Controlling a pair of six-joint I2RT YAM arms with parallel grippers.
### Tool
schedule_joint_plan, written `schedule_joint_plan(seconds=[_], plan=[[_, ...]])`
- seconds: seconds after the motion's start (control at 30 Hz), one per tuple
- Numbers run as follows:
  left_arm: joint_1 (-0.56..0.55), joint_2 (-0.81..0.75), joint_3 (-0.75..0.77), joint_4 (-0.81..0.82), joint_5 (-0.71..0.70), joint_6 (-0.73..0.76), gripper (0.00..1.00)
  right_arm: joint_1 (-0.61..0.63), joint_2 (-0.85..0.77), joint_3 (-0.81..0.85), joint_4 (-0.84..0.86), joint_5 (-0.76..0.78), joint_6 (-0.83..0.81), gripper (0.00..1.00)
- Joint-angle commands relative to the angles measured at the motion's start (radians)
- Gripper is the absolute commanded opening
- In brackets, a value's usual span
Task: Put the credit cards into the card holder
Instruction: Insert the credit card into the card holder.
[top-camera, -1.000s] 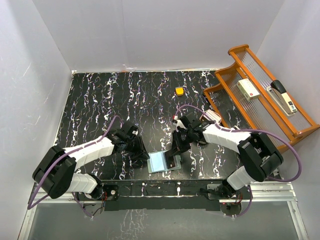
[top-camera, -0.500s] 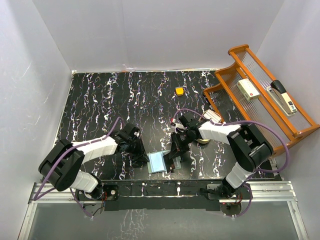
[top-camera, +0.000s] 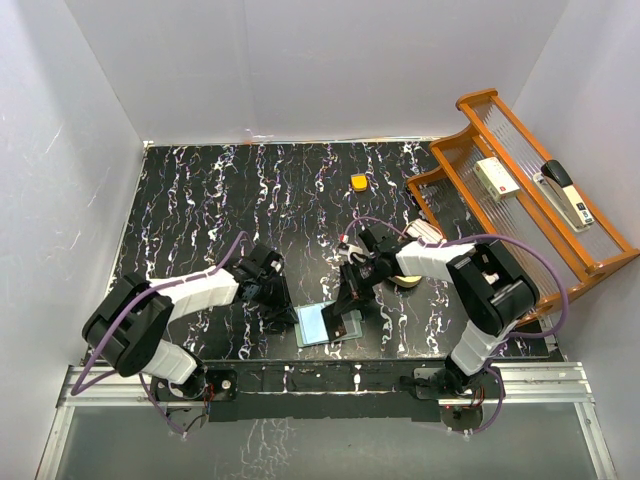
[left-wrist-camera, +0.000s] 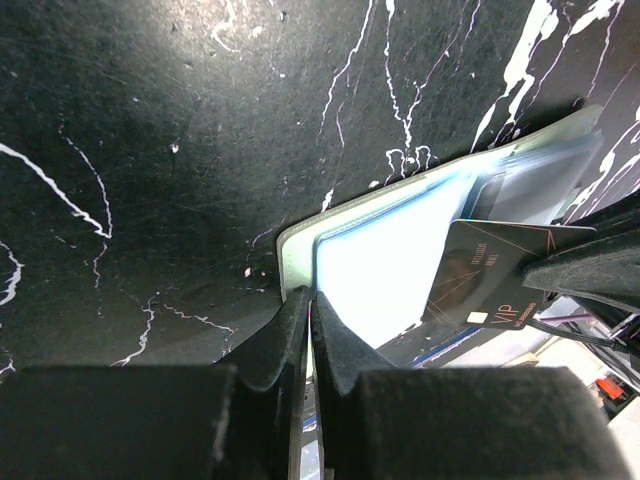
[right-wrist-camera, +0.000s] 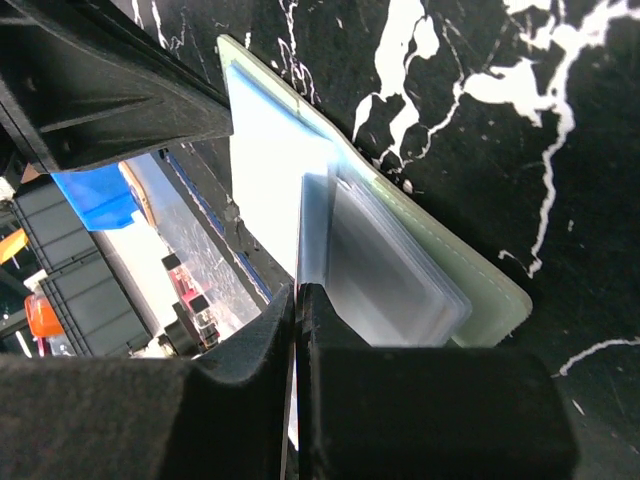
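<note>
Sage-green card holder (left-wrist-camera: 380, 270) open on marbled table (top-camera: 200, 200), edge pinched by left gripper (left-wrist-camera: 311, 303), dark card (left-wrist-camera: 490, 285) clamped in right gripper (right-wrist-camera: 297, 292)

From above, my right gripper (top-camera: 352, 303) hides part of the card holder (top-camera: 318, 326). The credit card (left-wrist-camera: 490, 285) I pinch has its right end behind my own finger, its fine print unreadable; my right wrist camera shows only its blurred edge.
</note>
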Motion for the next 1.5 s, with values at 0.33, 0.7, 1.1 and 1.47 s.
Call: schedule_joint_plan(seconds=[0.33,0.7,1.1,1.47], plan=[[-0.001,0.060,0.030,-0.037,-0.102,0.041,0.04,0.008,0.040,-0.013,0.148,-0.031,0.039,0.00],[-0.001,0.056,0.000,-0.022,-0.100,0.023,0.03,0.002,0.037,-0.030,0.167,0.067,0.064,0.00],[-0.001,0.068,-0.003,-0.021,-0.109,0.021,0.02,-0.039,0.006,-0.127,0.241,0.082,0.086,0.00],[-0.001,0.068,-0.010,-0.022,-0.107,0.005,0.02,-0.063,-0.002,-0.131,0.235,0.070,0.059,0.00]])
